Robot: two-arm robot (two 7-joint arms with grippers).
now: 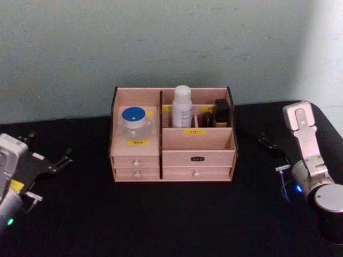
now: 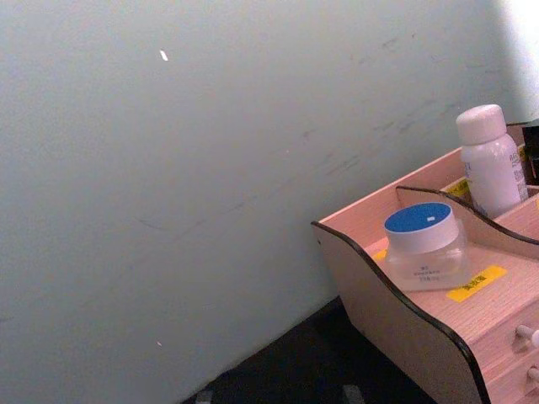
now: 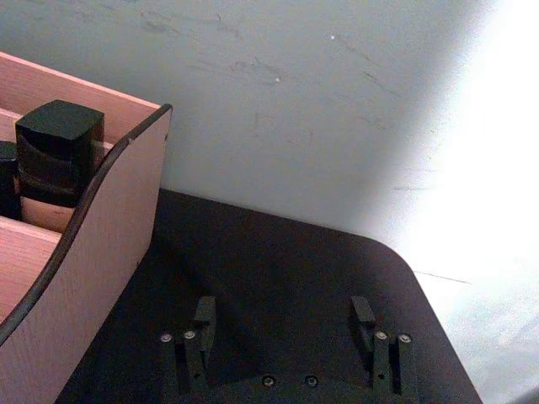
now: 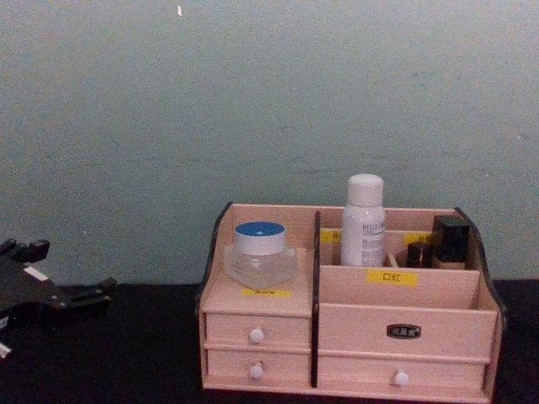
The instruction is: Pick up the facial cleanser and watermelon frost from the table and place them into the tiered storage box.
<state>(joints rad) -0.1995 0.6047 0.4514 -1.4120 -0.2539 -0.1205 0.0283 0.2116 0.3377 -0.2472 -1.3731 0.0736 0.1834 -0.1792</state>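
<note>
Facial cleanser [image 1: 182,106]: upright in a far compartment of the tiered storage box [image 1: 171,156], just right of the dark middle divider, white cap up.
Watermelon frost [image 1: 134,122]: sits on the left tier above the two small drawers, blue lid up, behind a yellow label.
Tiered storage box: stands mid-counter against the far wall, three white-knobbed drawers facing near.
Black-capped bottles [image 1: 221,112]: two, in the far right compartments, right of the cleanser.
Left end effector [image 1: 60,159]: low over the counter [image 1: 171,219], well left of the box, fingers released and holding nothing.
Right end effector [image 3: 286,328]: near the counter's right side, well apart from the box, fingers spread wide and empty.
Wall [image 4: 253,101]: pale grey-green, behind the box.
</note>
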